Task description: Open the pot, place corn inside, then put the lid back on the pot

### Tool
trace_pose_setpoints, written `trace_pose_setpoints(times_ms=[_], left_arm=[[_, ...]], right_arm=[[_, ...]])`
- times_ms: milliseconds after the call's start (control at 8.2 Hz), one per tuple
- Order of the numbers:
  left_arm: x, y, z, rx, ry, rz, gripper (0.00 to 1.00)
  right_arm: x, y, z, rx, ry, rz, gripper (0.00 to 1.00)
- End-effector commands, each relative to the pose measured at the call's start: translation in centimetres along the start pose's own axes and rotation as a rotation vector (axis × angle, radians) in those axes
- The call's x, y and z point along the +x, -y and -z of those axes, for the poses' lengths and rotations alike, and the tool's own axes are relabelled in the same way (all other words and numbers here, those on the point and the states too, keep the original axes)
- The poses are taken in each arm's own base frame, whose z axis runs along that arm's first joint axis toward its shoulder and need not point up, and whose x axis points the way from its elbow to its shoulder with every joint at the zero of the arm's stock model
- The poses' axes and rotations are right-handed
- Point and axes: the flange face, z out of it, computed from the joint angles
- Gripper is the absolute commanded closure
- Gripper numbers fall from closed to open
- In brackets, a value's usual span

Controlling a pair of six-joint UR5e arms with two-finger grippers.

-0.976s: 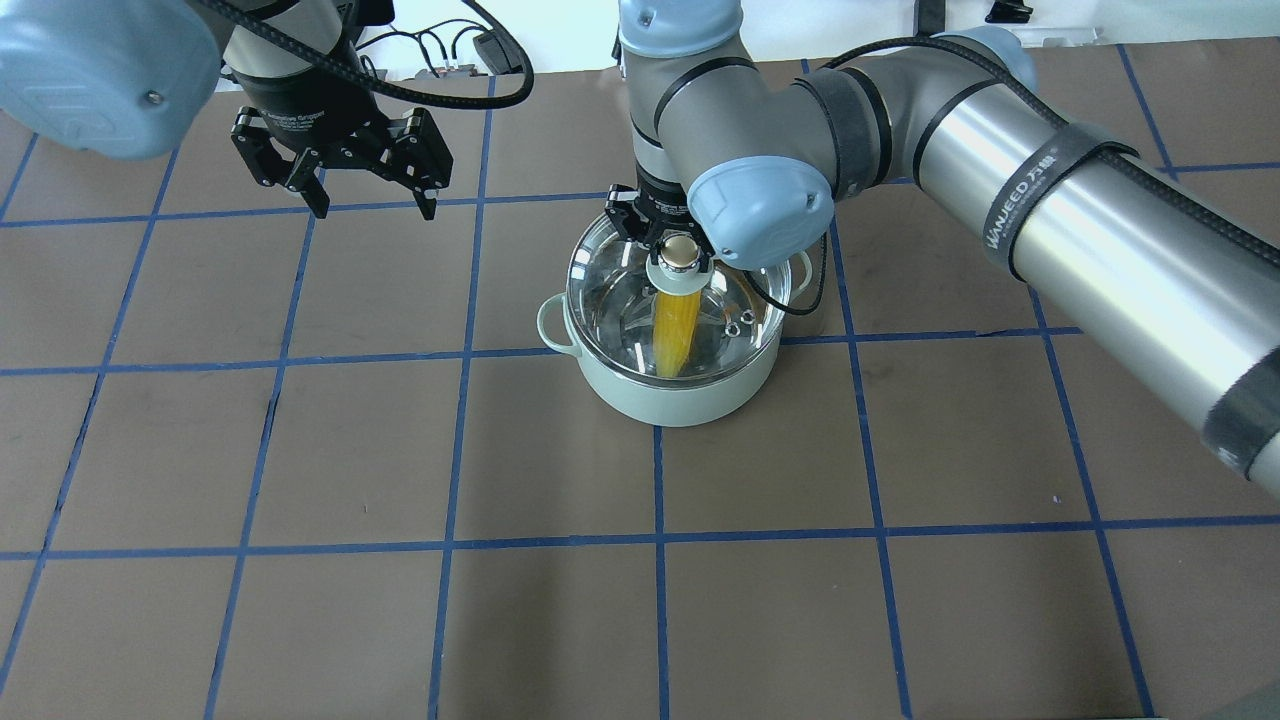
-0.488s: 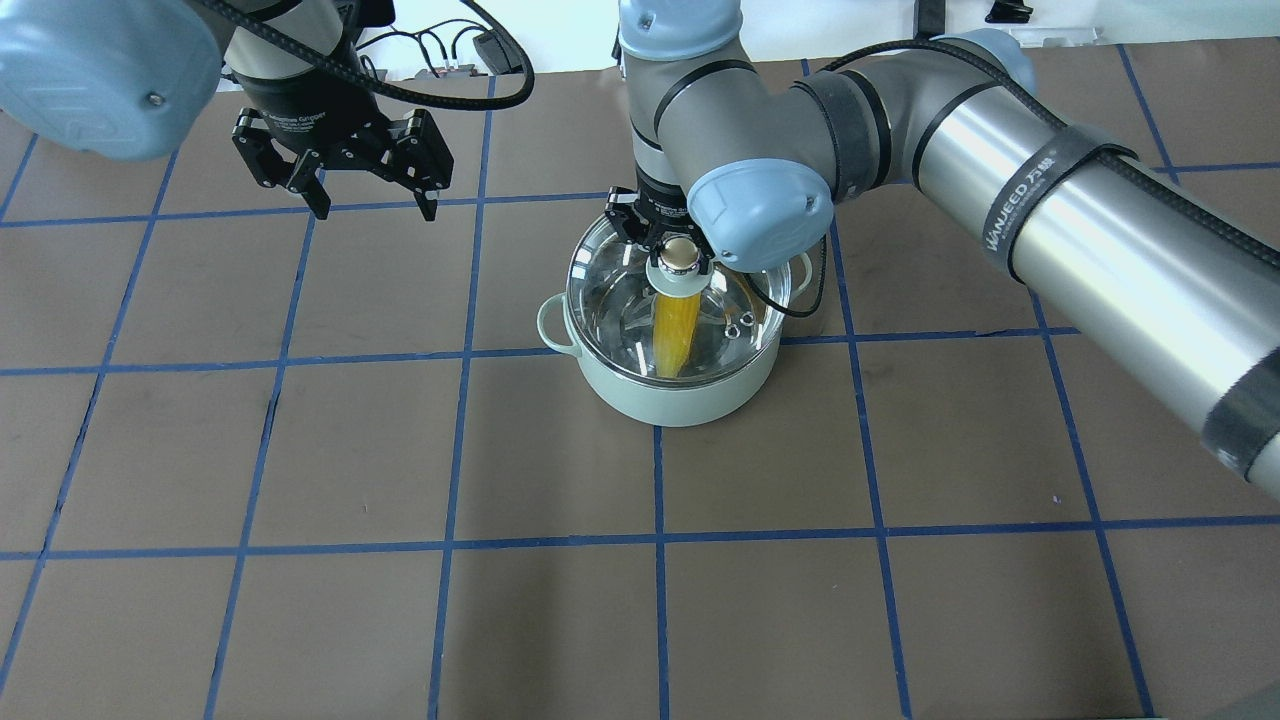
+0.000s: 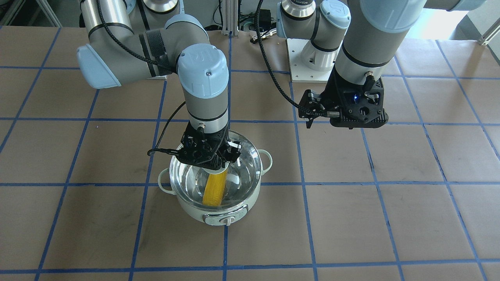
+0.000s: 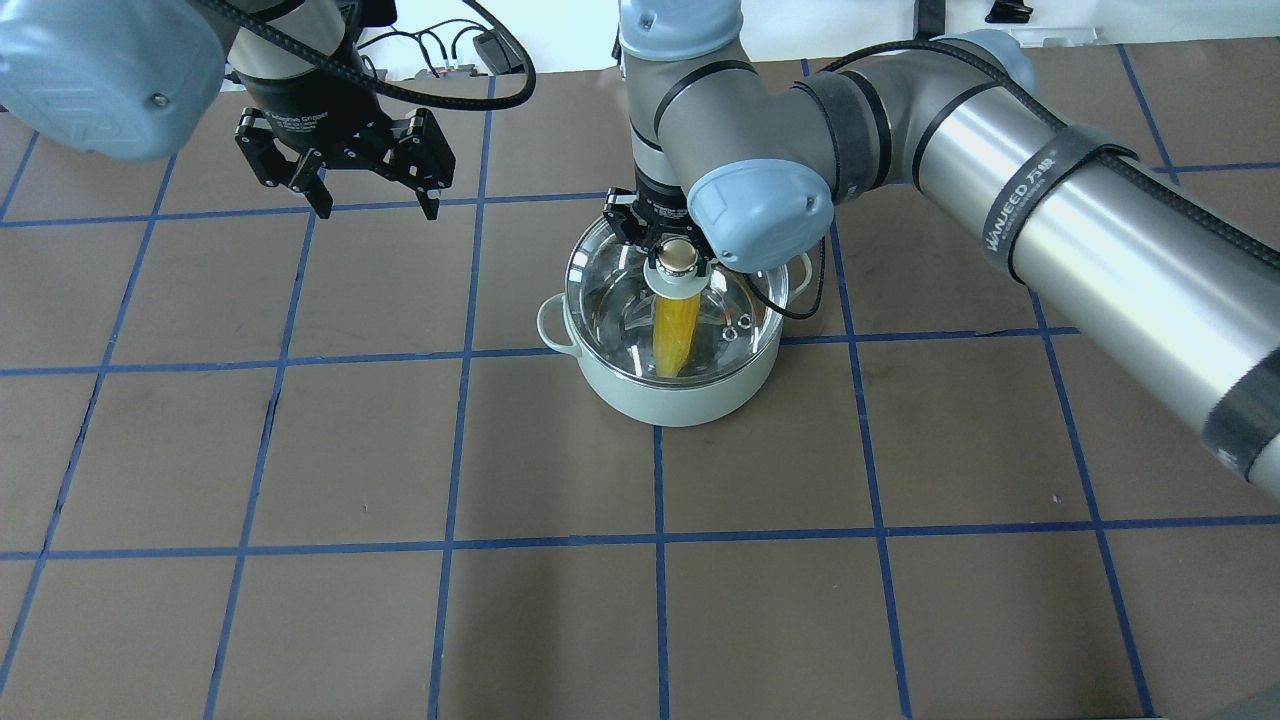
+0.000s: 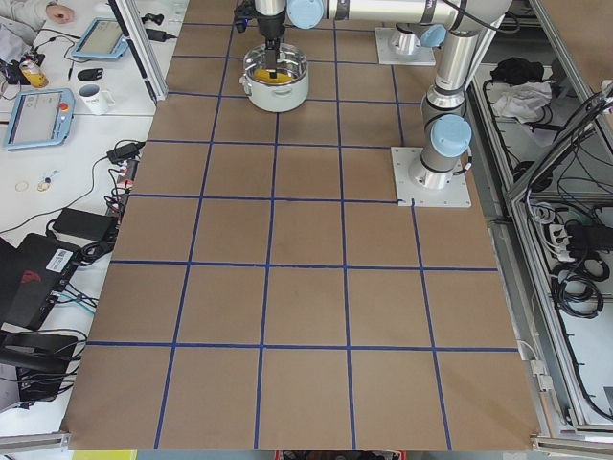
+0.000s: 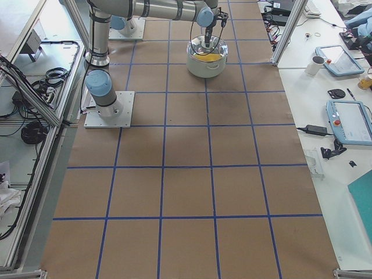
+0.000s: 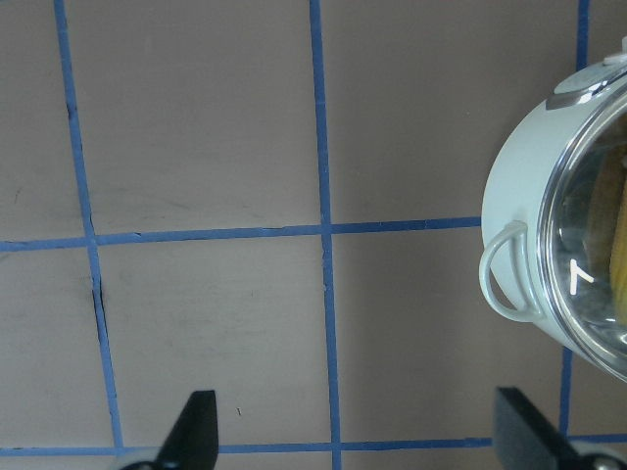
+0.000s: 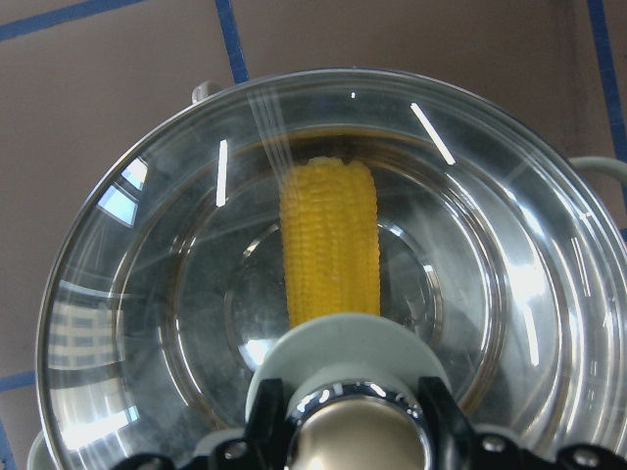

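Right hand (image 4: 678, 262) pinching the knob (image 8: 358, 446) of the lid (image 4: 612, 300) — pot (image 4: 690, 405) and corn (image 4: 672, 335) directly beneath it; left hand (image 4: 376, 208) spread, pot well aside.

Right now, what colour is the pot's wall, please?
The pot is pale mint green; see the front-facing view.
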Motion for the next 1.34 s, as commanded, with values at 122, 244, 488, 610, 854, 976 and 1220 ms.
trace_pose_setpoints(times_ms=[122,244,488,610,854,976,1220], left_arm=[[-0.04,0.07,-0.05,0.001,0.001,0.001,0.00],[0.02,0.08,-0.04,0.002,-0.005,0.001,0.00],[0.12,0.06,-0.03,0.002,-0.007,-0.001,0.00],[0.19,0.04,-0.03,0.002,-0.006,-0.002,0.00],[0.16,0.04,-0.03,0.002,-0.002,-0.002,0.00],[0.21,0.05,-0.01,0.003,-0.007,0.000,0.00],[0.20,0.07,0.06,0.005,-0.007,0.001,0.00]], right_arm=[[-0.01,-0.02,-0.06,-0.003,0.000,0.000,0.92],[-0.02,0.00,-0.04,-0.002,0.001,0.001,0.92],[-0.01,0.02,-0.03,0.001,0.000,-0.002,0.85],[0.02,0.06,-0.01,0.004,-0.003,-0.002,0.73],[0.02,0.08,-0.11,0.004,-0.005,-0.002,0.57],[0.02,0.08,-0.11,0.004,-0.005,-0.002,0.53],[0.03,0.09,-0.11,0.005,-0.006,0.001,0.24]])
